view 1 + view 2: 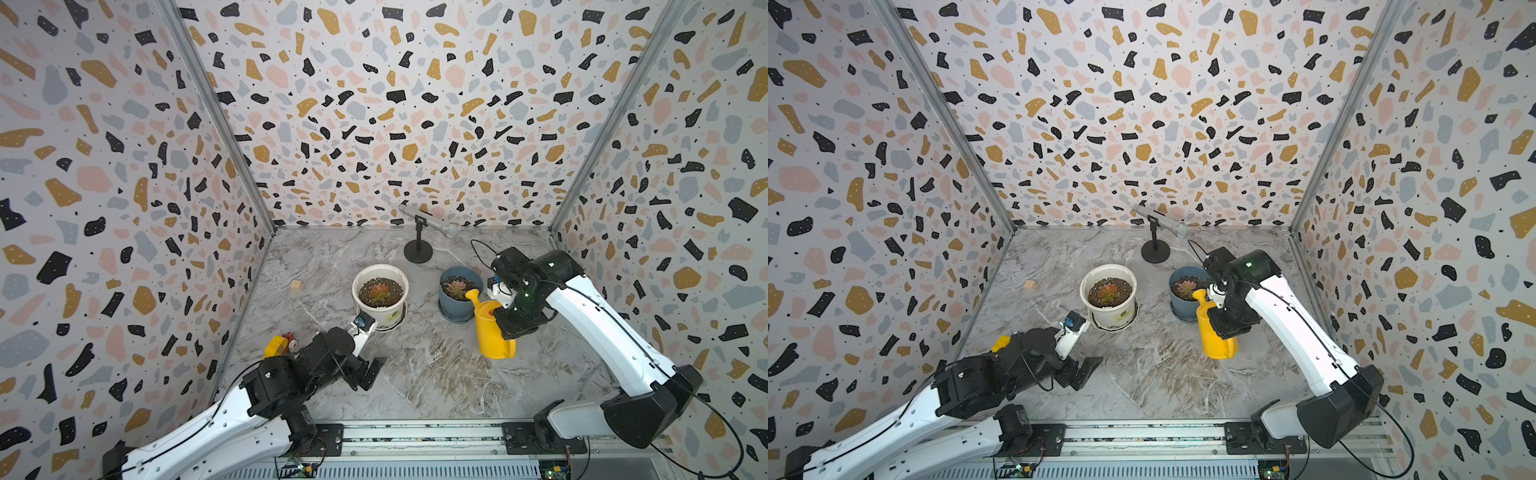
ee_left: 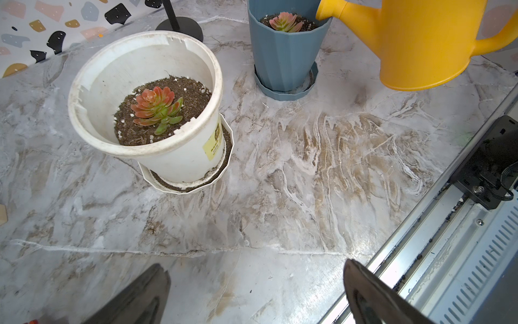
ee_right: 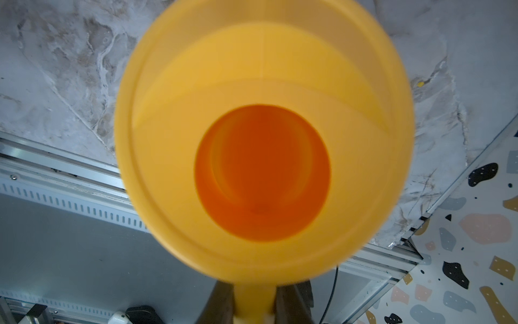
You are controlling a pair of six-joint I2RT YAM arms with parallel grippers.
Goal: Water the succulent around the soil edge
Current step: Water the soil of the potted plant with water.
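Observation:
Two potted succulents stand mid-table: one in a white pot (image 1: pixel 380 318) (image 2: pixel 145 148), one in a blue pot (image 1: pixel 451 311) (image 2: pixel 283 56). My right gripper (image 1: pixel 513 324) (image 3: pixel 253 308) is shut on the handle of a yellow watering can (image 1: pixel 494 332) (image 3: pixel 263 84), held about upright. Its spout (image 1: pixel 471 295) (image 2: pixel 328 11) reaches over the blue pot's rim, beside that succulent (image 1: pixel 456 286) (image 2: pixel 286 22). No water stream is visible. My left gripper (image 1: pixel 368 374) (image 2: pixel 256 266) hovers open and empty over bare table, nearer the front than the white pot's succulent (image 2: pixel 157 108).
A microphone on a round black stand (image 1: pixel 419 245) stands at the back behind the pots. A small wooden block (image 1: pixel 296 284) lies left of the white pot. Small yellow and red toys (image 1: pixel 277 344) sit by the left wall. A metal rail (image 1: pixel 415 436) runs along the front.

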